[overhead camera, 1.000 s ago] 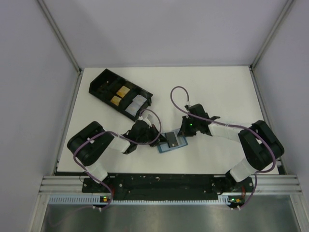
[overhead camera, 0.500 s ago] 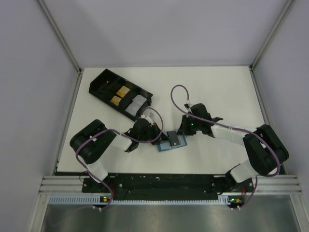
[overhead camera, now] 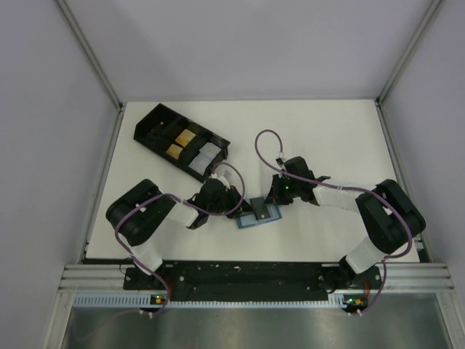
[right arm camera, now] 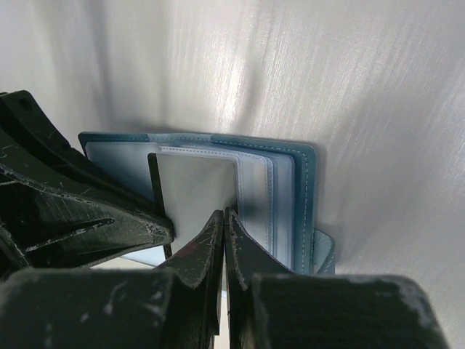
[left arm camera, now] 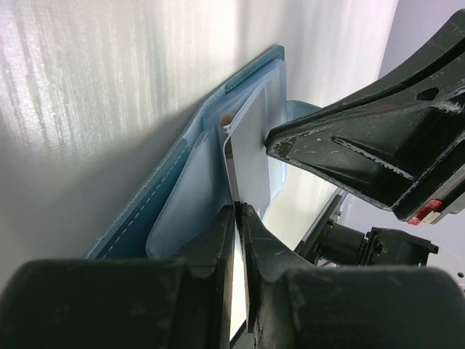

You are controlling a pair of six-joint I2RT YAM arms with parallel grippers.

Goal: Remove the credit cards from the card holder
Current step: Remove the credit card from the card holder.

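Observation:
The blue card holder (overhead camera: 247, 223) lies open on the table between my two grippers. A grey card (overhead camera: 259, 209) sticks partly out of its clear inner sleeves. In the left wrist view my left gripper (left arm camera: 238, 207) is slightly open around the card's (left arm camera: 251, 138) near edge, with the holder (left arm camera: 174, 174) lying to the left. In the right wrist view my right gripper (right arm camera: 224, 212) is shut on the edge of a clear sleeve of the holder (right arm camera: 301, 182), right beside the card (right arm camera: 196, 189). From above, the left gripper (overhead camera: 238, 206) and the right gripper (overhead camera: 275, 202) face each other across the holder.
A black compartmented tray (overhead camera: 156, 123) with yellow and pale cards lies at the back left. The right gripper's fingers (left arm camera: 363, 138) fill the right of the left wrist view, and the left gripper's fingers (right arm camera: 80, 218) fill the left of the right wrist view.
The left gripper has shifted slightly right towards the holder. The right arm's elbow swung out and came back. The holder and card stay in place.

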